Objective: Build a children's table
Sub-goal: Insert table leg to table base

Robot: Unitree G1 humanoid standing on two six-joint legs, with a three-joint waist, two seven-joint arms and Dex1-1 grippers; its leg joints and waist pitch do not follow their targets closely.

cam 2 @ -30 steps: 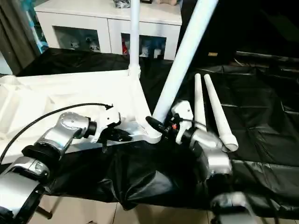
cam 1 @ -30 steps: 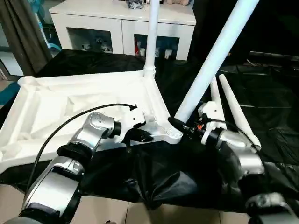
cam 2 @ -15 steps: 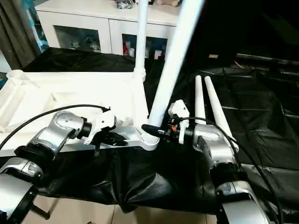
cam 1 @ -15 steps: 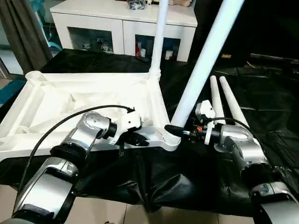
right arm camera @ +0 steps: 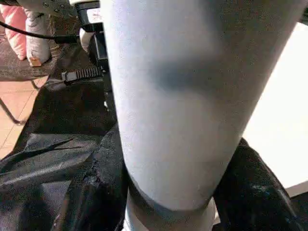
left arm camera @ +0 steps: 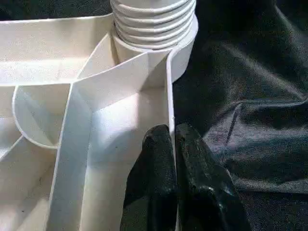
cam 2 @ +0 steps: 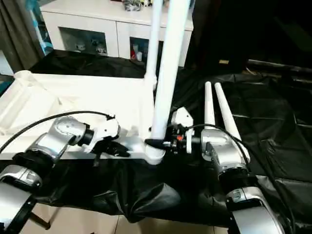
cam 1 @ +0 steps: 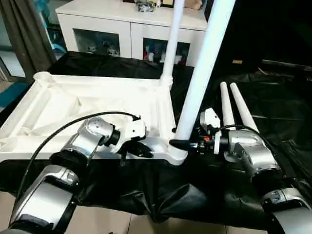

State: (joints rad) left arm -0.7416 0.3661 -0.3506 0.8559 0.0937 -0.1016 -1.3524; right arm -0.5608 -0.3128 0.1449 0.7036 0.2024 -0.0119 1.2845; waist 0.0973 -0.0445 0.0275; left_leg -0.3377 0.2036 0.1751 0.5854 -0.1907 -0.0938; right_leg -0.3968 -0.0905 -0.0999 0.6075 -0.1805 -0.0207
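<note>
— So, how does the tabletop [cam 1: 92, 105] lie?

— Underside up on the black cloth [cam 1: 273, 97], its ribs showing, long axis running across the robot's front. It is white moulded plastic with rounded corner sockets.

— And the legs?

— Four, all smooth white tapered tubes. One leg [cam 1: 168, 44] stands upright in the far right corner socket. A second leg [cam 1: 202, 78] rises from the near right socket [cam 1: 178, 153], leaning a little right. Two loose legs [cam 1: 234, 109] lie side by side on the cloth, pointing away from the robot.

— The tools?

— The right tool [cam 1: 183, 145] is clamped on the second leg's base, a finger on either side. The left tool [left arm camera: 174, 144] has its fingers pressed together on the tabletop's near rim wall, beside that socket's ridged collar.
</note>
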